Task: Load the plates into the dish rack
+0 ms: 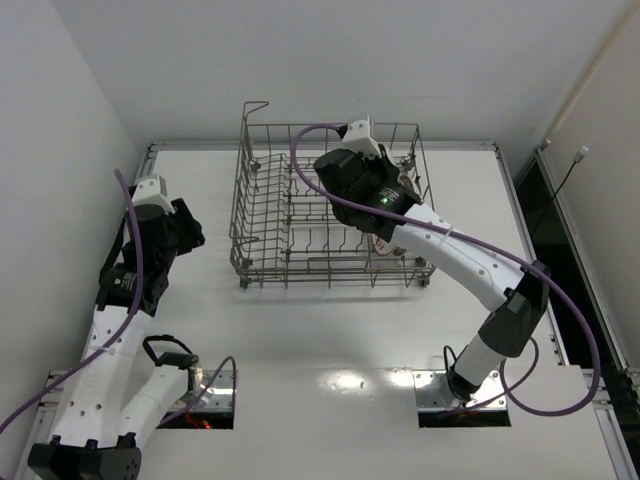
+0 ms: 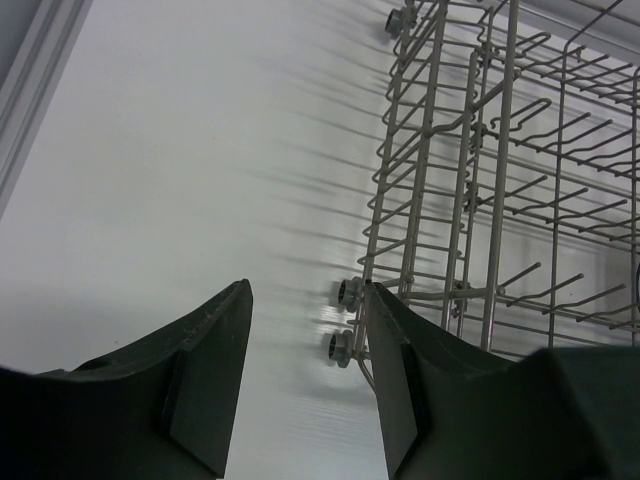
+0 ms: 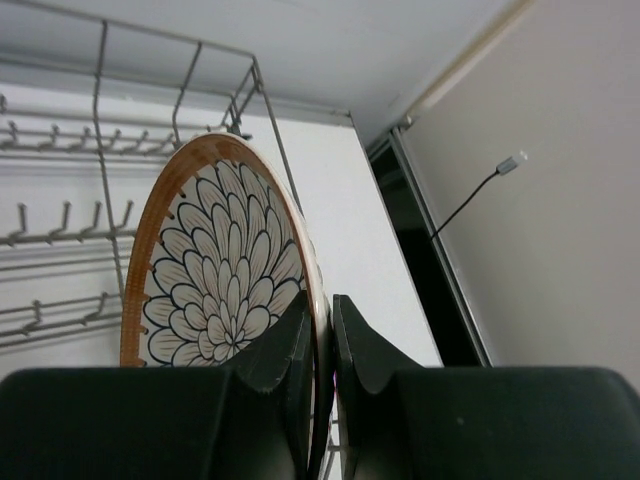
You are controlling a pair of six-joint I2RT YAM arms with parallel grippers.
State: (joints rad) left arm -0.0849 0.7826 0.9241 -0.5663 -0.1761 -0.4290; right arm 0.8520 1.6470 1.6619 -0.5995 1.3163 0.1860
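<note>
Jaws of the right gripper (image 3: 320, 312) pinch the rim of an upright orange-rimmed, petal-patterned round ceramic plate (image 3: 215, 270). The left gripper (image 2: 305, 300) stands partly open and empty, with the grey wire dish rack (image 2: 480, 200) at its two o'clock.

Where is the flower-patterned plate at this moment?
In the right wrist view the plate stands on edge, clamped in the right gripper, at the dish rack's right end.

Your left arm (image 1: 105, 350) and right arm (image 1: 460, 255) wore white shells with black joints; 1 purple cable (image 1: 318, 127) trailed along each, and each wrist's 2 fingers (image 2: 210, 390) were dark matte wedges.
</note>
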